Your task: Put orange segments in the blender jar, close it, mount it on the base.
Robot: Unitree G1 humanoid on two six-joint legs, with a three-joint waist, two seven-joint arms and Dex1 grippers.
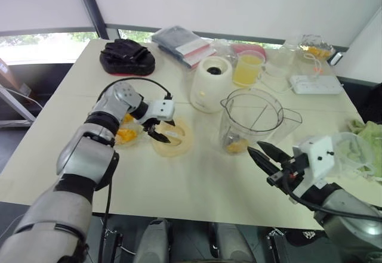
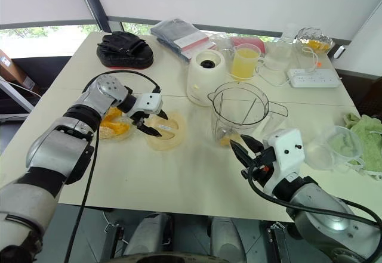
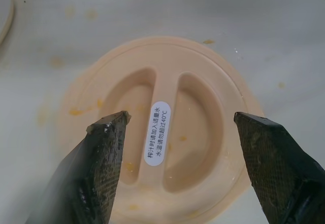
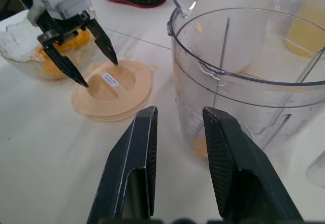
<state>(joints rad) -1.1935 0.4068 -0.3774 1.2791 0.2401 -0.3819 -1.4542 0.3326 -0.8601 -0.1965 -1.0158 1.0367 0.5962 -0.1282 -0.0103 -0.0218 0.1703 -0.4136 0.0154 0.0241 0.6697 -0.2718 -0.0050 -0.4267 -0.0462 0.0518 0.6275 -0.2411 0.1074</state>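
My left gripper [image 1: 160, 129] hangs wide over the lid [image 3: 155, 132], fingers astride its ridge—misaligned, they'd skid it away. Right gripper [image 4: 179, 132] is narrow and empty beside the blender jar [image 1: 250, 120]—segments already inside.

— Silver-grey arm shells with black joints; looping black cable on the left arm [image 1: 89, 149].
— White wrist housings; black, tapered, textured fingers [image 3: 101, 168]. Two dark screws on the right housing [image 1: 322, 155].
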